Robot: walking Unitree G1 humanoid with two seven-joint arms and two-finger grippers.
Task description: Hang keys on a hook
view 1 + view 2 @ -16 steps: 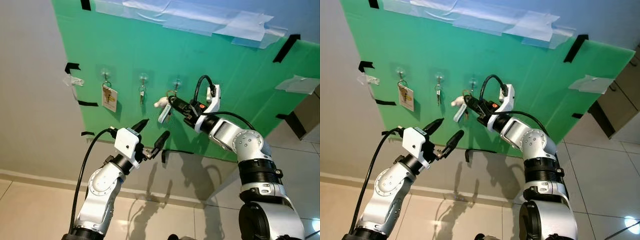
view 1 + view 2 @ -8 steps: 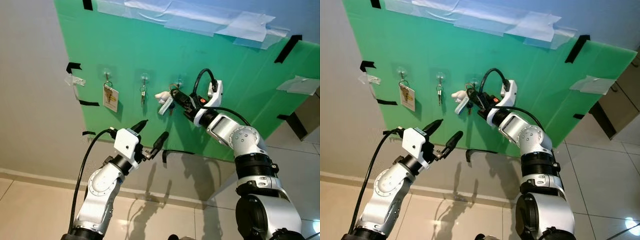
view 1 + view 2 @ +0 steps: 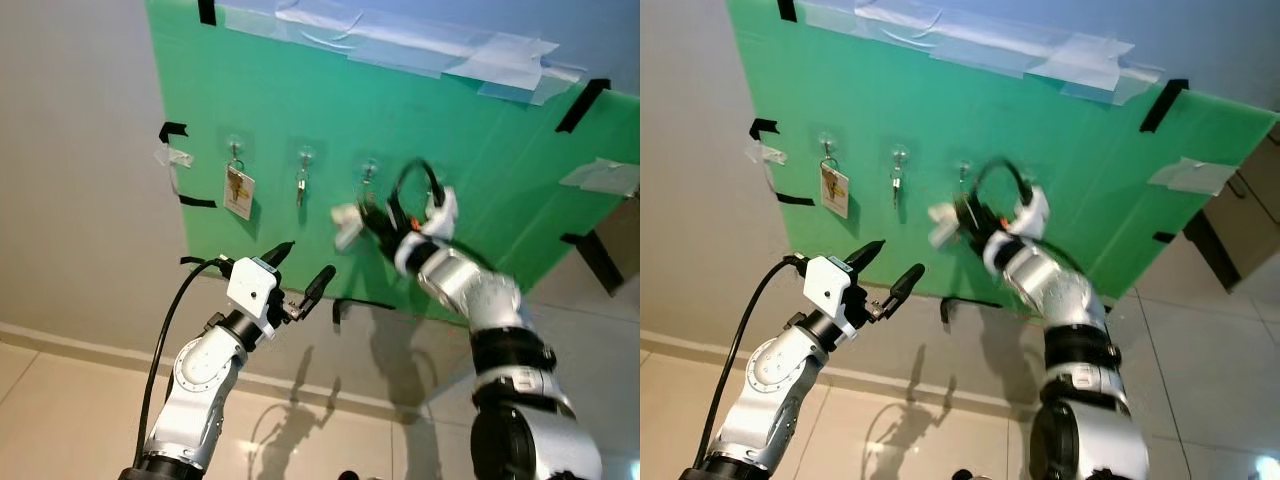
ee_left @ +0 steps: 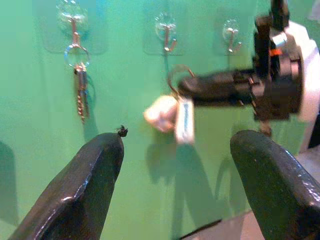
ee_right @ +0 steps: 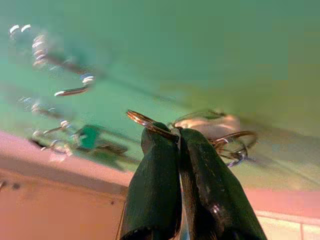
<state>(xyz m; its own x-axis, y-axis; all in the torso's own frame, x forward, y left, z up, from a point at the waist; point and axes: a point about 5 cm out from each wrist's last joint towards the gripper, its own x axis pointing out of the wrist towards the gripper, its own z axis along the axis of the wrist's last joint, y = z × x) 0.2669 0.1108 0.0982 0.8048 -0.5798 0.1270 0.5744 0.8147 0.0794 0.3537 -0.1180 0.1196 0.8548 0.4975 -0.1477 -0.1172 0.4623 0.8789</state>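
A green board (image 3: pixel 480 150) on the wall carries a row of clear stick-on hooks. The leftmost hook holds a white card with a yellow-brown picture (image 3: pixel 238 187), and the one beside it holds a small key (image 3: pixel 302 180). The third hook (image 3: pixel 369 170) is bare. My right gripper (image 3: pixel 372 215), blurred by motion, is shut on the ring of the keys (image 5: pixel 150 122). Their white charm (image 3: pixel 347 222) dangles just below and left of the bare hook (image 4: pixel 167 37), apart from it. My left gripper (image 3: pixel 305 260) is held open lower down, in front of the board, with nothing in it.
Another bare hook (image 4: pixel 231 37) sits beyond the third one. Black tape strips (image 3: pixel 584 100) and clear tape (image 3: pixel 420 45) fix the board to the grey wall. A black cable (image 3: pixel 175 320) loops off my left wrist. Tiled floor (image 3: pixel 60 420) lies below.
The camera has shifted, so the board sits further right in the picture. My right gripper lowered the keys slightly, and is now blurred. The left arm stayed put.
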